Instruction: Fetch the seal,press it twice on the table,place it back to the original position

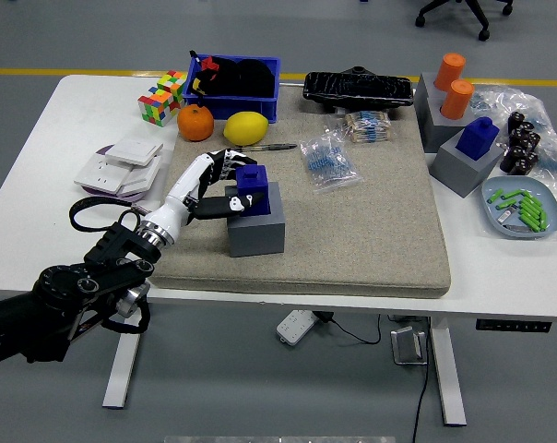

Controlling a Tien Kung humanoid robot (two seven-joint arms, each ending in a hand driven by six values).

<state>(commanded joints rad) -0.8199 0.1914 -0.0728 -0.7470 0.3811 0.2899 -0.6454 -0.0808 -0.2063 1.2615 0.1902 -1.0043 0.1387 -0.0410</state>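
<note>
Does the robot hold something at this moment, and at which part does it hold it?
The left hand grips the blue seal by its upper body, fingers around its sides, while the seal sits in the grey holder block. The right hand is not in view.

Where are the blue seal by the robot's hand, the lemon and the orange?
blue seal (252, 178), head view, its top face.
lemon (245, 127), head view, middle of its skin.
orange (195, 122), head view, its front side.
</note>
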